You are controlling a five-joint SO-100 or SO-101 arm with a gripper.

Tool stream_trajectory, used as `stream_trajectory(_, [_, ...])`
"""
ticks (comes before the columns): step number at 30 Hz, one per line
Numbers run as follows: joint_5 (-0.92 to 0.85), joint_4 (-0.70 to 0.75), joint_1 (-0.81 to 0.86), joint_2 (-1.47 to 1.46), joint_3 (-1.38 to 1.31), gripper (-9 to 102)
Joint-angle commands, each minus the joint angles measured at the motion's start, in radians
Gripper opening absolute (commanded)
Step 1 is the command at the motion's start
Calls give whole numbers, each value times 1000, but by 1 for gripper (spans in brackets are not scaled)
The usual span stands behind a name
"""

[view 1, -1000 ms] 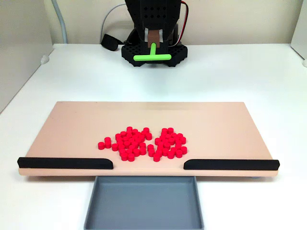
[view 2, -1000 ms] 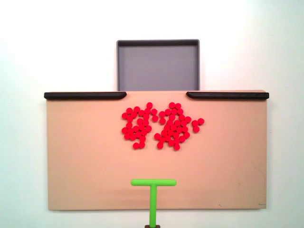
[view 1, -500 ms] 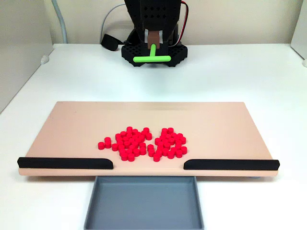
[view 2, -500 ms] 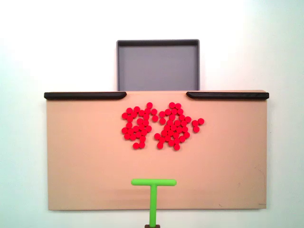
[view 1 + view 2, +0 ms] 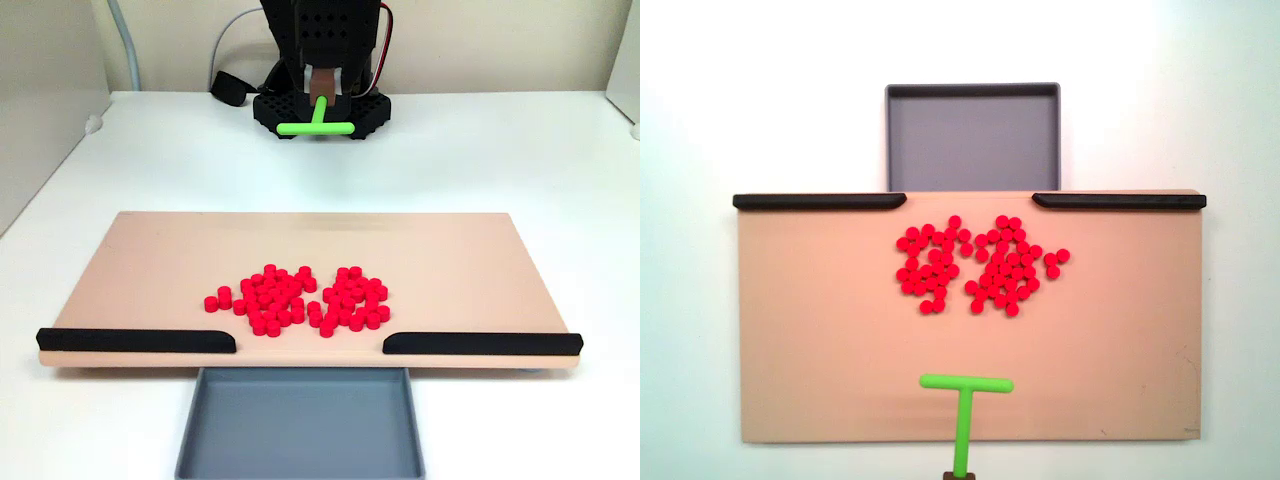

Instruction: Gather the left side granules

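— White surface [image 5: 470,150] all round, pale walls behind it. What sits on it?

— One tan board [image 5: 160,250], the landmark for everything else. The granules [image 5: 297,299] lie on it as a red patch of two touching clusters, close to the edge that carries two black rails [image 5: 137,340].

— And past that edge?

— A grey tray [image 5: 300,425] lies against the board, in line with the gap between the rails.

— Where is the arm?

— On the far side of the board from the tray, with its black base [image 5: 320,112]. The jaws [image 5: 322,82] are closed on the stem of a green T-shaped tool [image 5: 964,410]. From above, its bar sits over the board's bare part, well apart from the granules.
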Motion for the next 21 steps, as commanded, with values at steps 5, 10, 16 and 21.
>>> stream_trajectory(5, [94, -3, -38, -6, -25, 0])
stream_trajectory(10, [256, -3, -78, -9, -25, 0])
stream_trajectory(16, [483, -3, -104, 9, -26, 0])
stream_trajectory(21, [686, -3, -156, -11, -55, 0])
